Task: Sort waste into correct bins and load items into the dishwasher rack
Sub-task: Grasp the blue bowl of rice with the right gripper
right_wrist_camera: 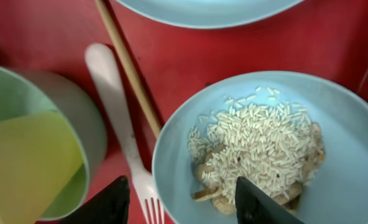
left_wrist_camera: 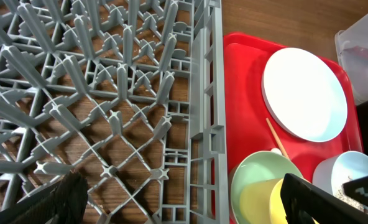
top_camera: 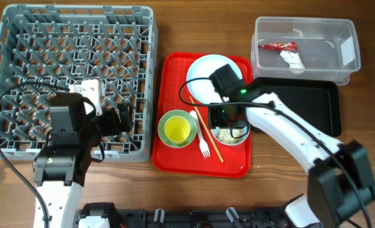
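The right hand (right_wrist_camera: 181, 193) is hovering released, astride one rim of the blue bowl (right_wrist_camera: 345, 180) holding rice crumbs (right_wrist_camera: 258, 149) on the red tray (right_wrist_camera: 196, 56). The left hand (left_wrist_camera: 184, 196) is hanging released over the rack (left_wrist_camera: 109, 93).

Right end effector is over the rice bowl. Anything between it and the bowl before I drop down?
Nothing visible lies between the open right end effector and the pale blue bowl. The white fork lies beside its rim on the side of the light green bowl, close to one finger, which might nudge it descending.
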Controlling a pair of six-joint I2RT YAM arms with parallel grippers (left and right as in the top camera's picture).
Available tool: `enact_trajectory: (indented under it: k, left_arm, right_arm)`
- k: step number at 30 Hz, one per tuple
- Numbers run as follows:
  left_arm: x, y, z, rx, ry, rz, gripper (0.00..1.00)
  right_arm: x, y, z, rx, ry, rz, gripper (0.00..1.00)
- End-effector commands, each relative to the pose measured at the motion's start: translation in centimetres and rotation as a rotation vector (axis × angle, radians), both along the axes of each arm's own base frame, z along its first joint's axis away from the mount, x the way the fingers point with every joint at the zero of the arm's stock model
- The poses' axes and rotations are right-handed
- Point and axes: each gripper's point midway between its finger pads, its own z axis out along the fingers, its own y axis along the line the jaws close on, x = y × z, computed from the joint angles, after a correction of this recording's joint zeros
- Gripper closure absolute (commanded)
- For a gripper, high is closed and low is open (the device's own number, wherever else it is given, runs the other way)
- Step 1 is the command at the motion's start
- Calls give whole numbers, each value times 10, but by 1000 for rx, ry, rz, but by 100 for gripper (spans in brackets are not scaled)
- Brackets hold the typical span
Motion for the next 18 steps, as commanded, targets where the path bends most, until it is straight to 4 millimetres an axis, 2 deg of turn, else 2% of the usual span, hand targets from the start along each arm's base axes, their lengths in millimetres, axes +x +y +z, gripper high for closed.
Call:
enact_trajectory:
  k: [1, 3, 7, 11, 16, 18]
  left_arm:
    - [2, -2, 7, -16, -15, -4, 0]
    - [2, -2, 7, -16, -15, -4, 0]
    - [2, -2, 7, -16, -15, -4, 0]
    - [2, -2, 7, -16, -15, -4, 0]
    - [2, -2, 7, -16, -15, -4, 0]
    - [2, -2, 7, -15, -15, -4, 0]
  right_arm:
    - [0, -2, -22, -53, 27, -25, 54]
    - [0, 2, -29, -56, 40, -18, 61]
    - [-2, 4, -40, -65, 61, -18, 62]
    - [-5, 3, -49, -80, 83, -16, 69]
    - [-6, 2, -52, -87, 93, -16, 91]
    - [-5, 2, -51, -86, 91, -16, 95]
